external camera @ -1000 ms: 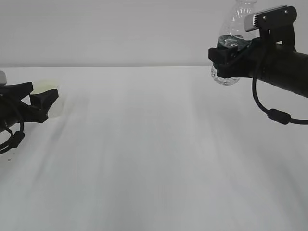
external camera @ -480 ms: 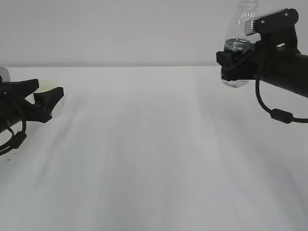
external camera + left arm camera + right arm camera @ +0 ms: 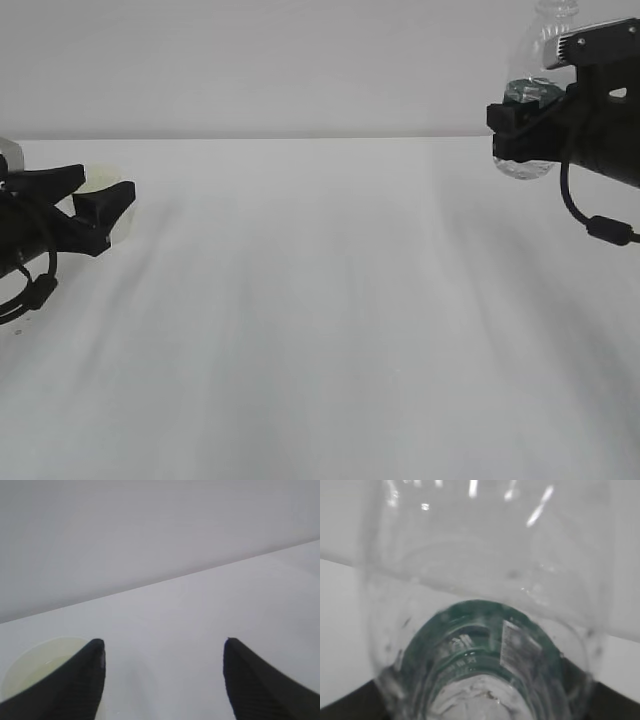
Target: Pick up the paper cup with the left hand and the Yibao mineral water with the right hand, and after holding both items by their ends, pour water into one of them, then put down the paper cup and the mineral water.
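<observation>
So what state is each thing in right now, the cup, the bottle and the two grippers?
paper cup: upright on the table, not gripped.
Yibao mineral water: lifted off the table, capless.
left gripper: open, cup beside one finger.
right gripper: shut on the bottle.

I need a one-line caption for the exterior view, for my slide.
Left gripper open beside the paper cup on the white table; right gripper holds the Yibao mineral water aloft.

Bottle point(image 3: 485, 645) clear glossy plastic; cup point(image 3: 45, 665) seemingly matt paper; fingers point(image 3: 260, 680) matt black.
</observation>
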Motion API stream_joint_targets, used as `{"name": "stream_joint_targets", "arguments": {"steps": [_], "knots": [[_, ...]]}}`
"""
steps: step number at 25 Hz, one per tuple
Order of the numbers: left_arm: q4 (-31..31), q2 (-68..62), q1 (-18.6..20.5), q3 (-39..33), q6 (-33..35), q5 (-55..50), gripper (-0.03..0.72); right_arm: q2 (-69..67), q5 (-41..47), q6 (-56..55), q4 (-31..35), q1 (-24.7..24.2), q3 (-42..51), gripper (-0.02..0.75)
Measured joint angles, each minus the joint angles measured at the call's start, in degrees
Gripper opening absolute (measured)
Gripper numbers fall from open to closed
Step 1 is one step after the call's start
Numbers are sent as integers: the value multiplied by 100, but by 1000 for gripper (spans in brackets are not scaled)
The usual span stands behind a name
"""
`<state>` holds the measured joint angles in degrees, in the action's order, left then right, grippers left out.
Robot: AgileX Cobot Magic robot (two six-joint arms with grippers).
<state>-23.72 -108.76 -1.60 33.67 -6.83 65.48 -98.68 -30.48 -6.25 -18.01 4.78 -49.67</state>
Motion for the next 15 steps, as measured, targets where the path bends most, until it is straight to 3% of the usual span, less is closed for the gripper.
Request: {"name": "stream_joint_targets", "arguments": {"steps": [15], "knots": [[0, 0, 0, 0, 0, 0, 529, 0, 201, 0, 65, -379, 65, 435]]}}
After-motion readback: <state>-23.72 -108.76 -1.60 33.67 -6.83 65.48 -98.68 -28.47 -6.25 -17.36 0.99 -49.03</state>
